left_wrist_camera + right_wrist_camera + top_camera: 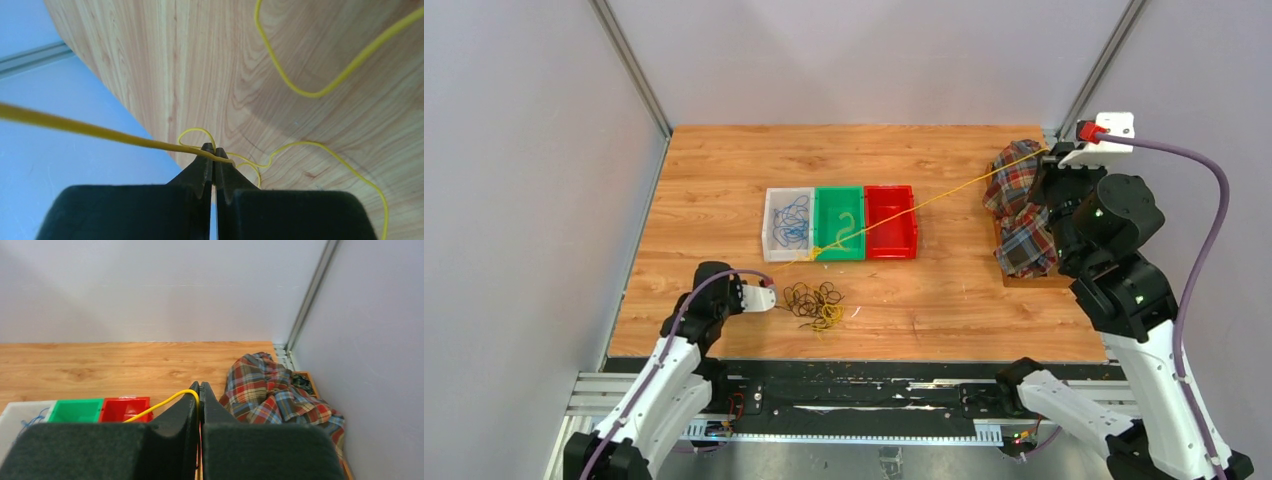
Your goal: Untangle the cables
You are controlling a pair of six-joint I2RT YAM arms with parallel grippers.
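One yellow cable (924, 202) stretches taut across the table, over the bins, between my two grippers. My left gripper (770, 296) is low at the near left, shut on one end of that yellow cable (100, 131), which is pinched at the very tips of the left gripper (215, 151). My right gripper (1051, 152) is raised at the far right, and in its wrist view the right gripper (199, 386) is shut on the yellow cable (160, 405). A tangle of dark and yellow cables (816, 301) lies on the table just right of the left gripper.
Three bins stand in a row mid-table: a white bin (770, 240) holding blue cables (792, 222), a green bin (822, 222) holding a yellow cable, and a red bin (890, 245). A plaid cloth (1022, 210) lies on a wooden tray (1034, 282) at the right edge.
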